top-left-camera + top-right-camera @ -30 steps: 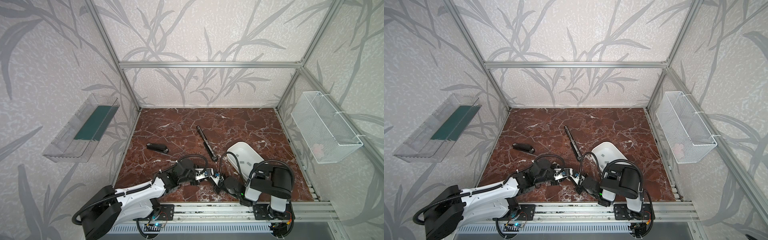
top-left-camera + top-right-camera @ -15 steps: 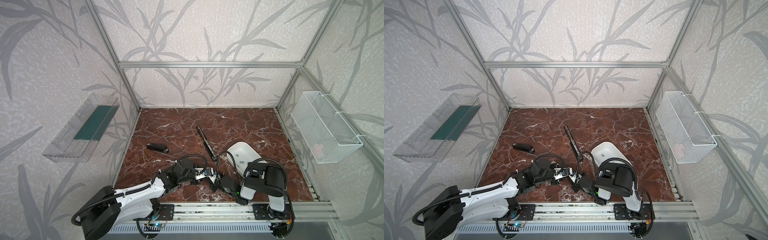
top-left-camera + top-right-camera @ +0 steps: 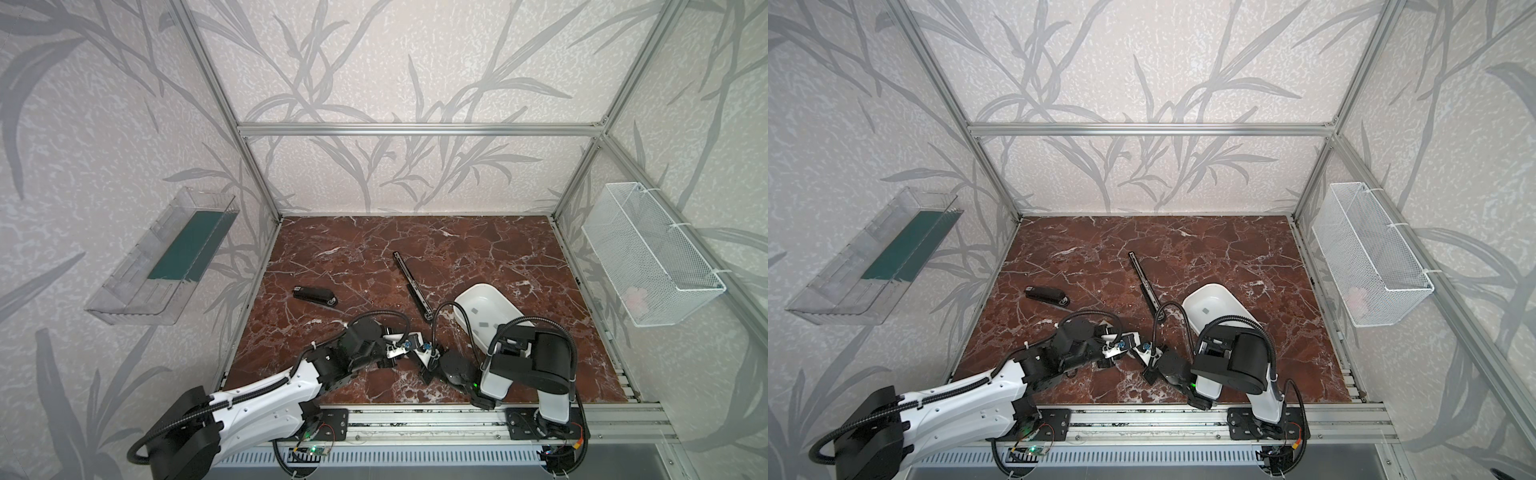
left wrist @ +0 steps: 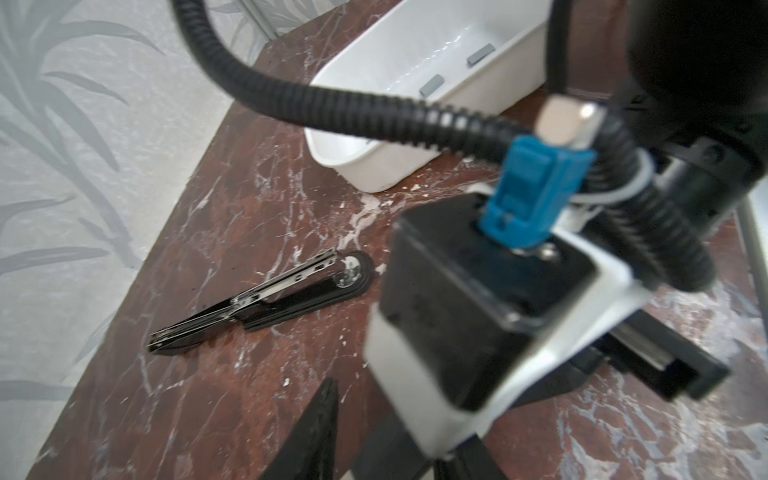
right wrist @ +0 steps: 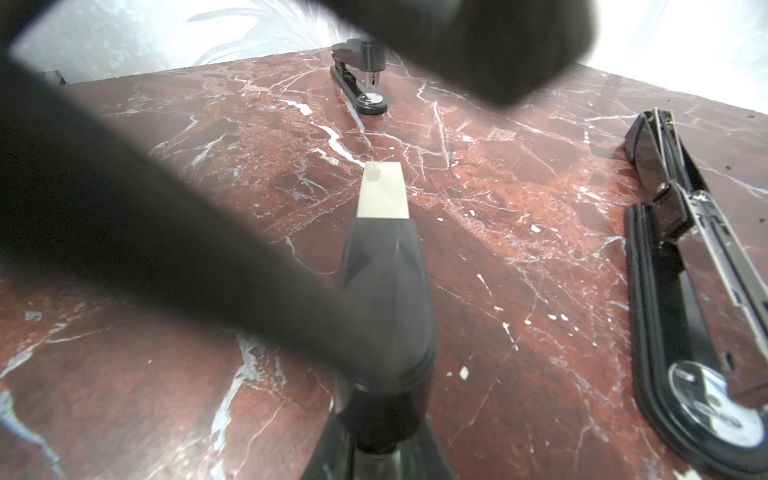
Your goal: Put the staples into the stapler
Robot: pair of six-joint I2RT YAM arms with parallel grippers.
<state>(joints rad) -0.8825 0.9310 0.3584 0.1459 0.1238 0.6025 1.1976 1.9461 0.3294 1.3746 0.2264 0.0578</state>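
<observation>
Two staplers are counted on the marble table (image 3: 457,249); one opened stapler (image 3: 411,286) is laid out flat near the middle, with its metal channel exposed, and one closed stapler (image 3: 314,294) is seen well apart from it, towards the left wall. One white tray (image 4: 386,166) is set on the right half of the table, just beside the near end of the opened stapler; the staples (image 4: 432,86) are lying inside it, and two grey strips are counted in the left wrist view. Two arms are brought close together low over the front of the table. The right gripper (image 5: 382,187) is seen with its fingers slightly apart, and something is probably held between them. The left gripper (image 3: 386,362) is largely hidden by the other arm's camera mount, but its jaws are partly apart. One clear bin (image 3: 166,257) is fixed to the left wall; one wire basket (image 3: 648,249) is hung on the right wall.
</observation>
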